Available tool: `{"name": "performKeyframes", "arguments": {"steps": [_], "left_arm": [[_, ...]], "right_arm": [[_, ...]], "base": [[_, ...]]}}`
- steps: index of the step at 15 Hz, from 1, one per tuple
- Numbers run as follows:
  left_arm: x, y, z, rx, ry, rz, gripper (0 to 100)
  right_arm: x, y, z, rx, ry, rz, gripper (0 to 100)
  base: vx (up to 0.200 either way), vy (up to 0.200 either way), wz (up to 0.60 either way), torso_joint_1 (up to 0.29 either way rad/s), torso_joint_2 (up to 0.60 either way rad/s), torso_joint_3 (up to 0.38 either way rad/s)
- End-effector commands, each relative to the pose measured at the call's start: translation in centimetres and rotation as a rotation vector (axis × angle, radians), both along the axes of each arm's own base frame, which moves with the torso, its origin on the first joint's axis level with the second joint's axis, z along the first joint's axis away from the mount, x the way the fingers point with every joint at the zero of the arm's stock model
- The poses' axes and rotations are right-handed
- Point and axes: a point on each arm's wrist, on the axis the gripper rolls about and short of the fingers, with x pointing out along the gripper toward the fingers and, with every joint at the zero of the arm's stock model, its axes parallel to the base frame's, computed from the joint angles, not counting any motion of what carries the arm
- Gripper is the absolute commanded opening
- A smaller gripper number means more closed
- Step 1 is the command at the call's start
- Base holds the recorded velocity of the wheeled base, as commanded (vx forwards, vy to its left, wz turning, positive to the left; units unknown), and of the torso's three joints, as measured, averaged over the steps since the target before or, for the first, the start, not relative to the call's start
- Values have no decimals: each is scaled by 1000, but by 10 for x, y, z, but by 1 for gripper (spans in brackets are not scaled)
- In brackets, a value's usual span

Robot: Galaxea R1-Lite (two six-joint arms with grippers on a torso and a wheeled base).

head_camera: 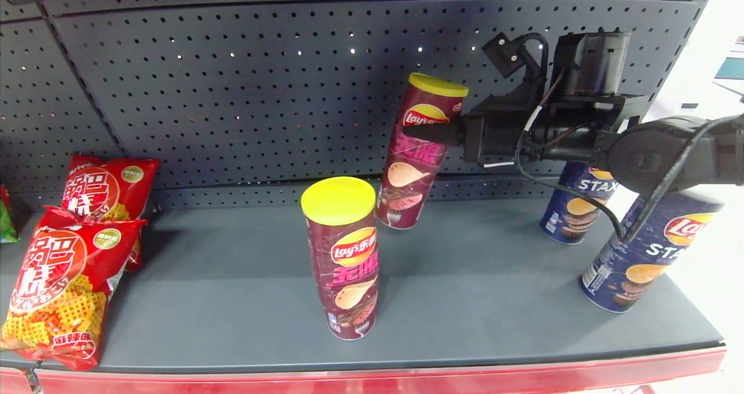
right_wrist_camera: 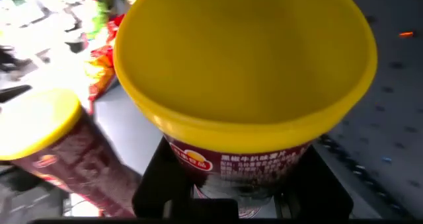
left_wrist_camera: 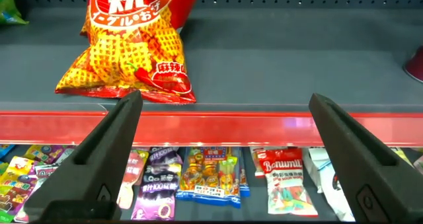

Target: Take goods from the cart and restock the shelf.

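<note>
Print is listed by position; wording is not transcribed.

- Upright maroon cardboard tube with yellow plastic lid (head_camera: 343, 260): round red-and-yellow logo badge, with large pink characters beneath.
- Tilted maroon cardboard tube with yellow plastic lid (head_camera: 415, 156): same badge and characters, and small white print under the lid rim.
- Nearer dark blue cardboard tube (head_camera: 645, 254): logo badge and white capital lettering.
- Farther dark blue cardboard tube (head_camera: 572, 202): white capital lettering.
- Front red foil snack bag (head_camera: 55, 289): large white characters, a round pale sticker and a small character strip.
- Rear red foil snack bag (head_camera: 110, 187): large white characters and a round pale sticker.

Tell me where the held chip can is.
In the head view, the tilted maroon can is in the right gripper, behind the upright maroon can and left of the blue cans.
</note>
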Motion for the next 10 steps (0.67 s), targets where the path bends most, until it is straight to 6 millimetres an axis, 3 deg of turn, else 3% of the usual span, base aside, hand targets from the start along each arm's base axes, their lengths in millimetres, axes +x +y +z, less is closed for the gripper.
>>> {"name": "performKeyframes", "arguments": {"steps": [1, 10], "left_arm": [[0, 0, 0, 0, 2, 0, 100], [0, 0, 0, 0, 2, 0, 100]], "right_arm": [[8, 5, -6, -1, 11, 6, 0], [27, 32, -22, -33, 68, 55, 0]], "base": [[0, 0, 0, 0, 0, 0], [0, 0, 0, 0, 0, 0]]}}
